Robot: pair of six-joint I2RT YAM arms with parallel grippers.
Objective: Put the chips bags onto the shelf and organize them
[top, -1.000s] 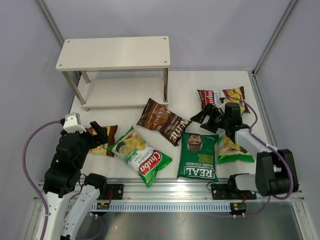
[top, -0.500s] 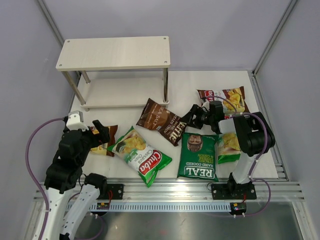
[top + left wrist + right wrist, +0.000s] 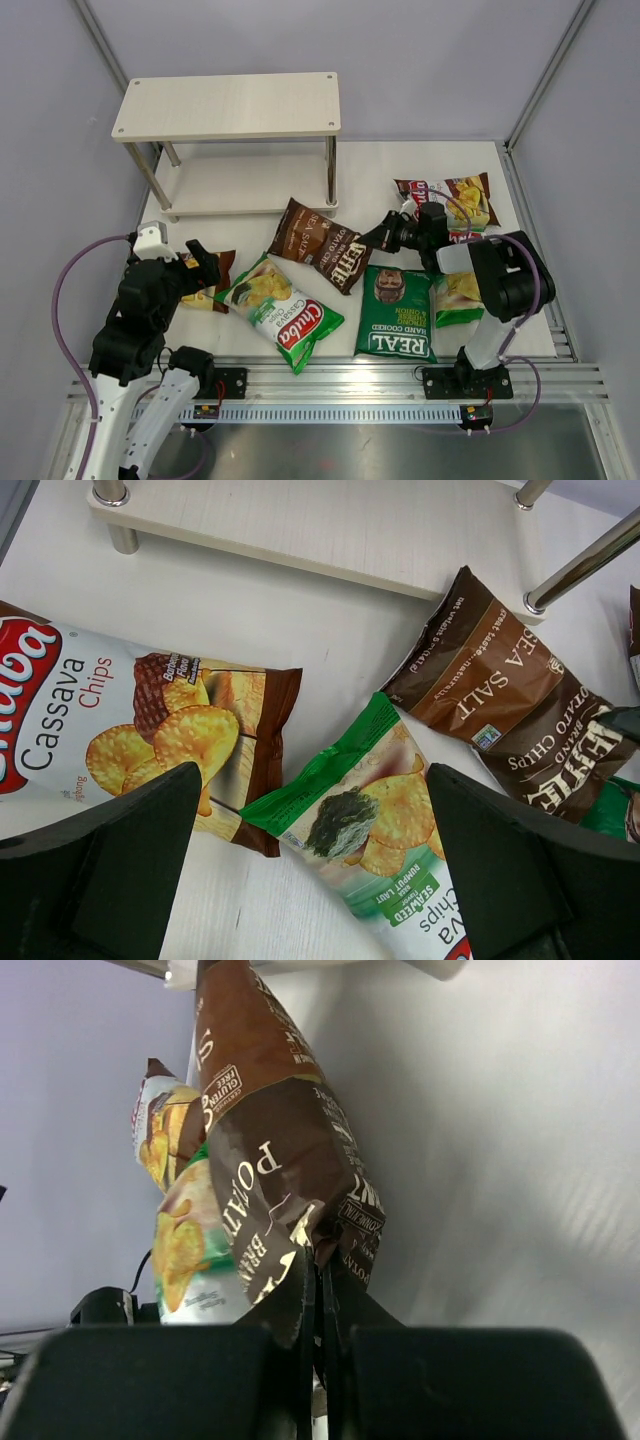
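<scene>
The Sea Salt bag [image 3: 322,243] lies on the table [image 3: 400,165] by the shelf [image 3: 230,105]. It looks light, puffy and slippery. The right gripper [image 3: 378,236] pinches its flat end, a good spot. The left gripper [image 3: 203,264] is wide apart

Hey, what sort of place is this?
Likely a robot lab test cell: plain grey walls, left arm and right arm bolted to a metal rail, chips bags loose by a shelf.

Bright, even, diffuse light falls from above. The shelf [image 3: 228,105] casts only a soft shadow on the white table [image 3: 420,165]. A faint sheen marks the brown bag [image 3: 320,245]. In the wrist views the near, dark fingers [image 3: 100,880] look soft.
</scene>
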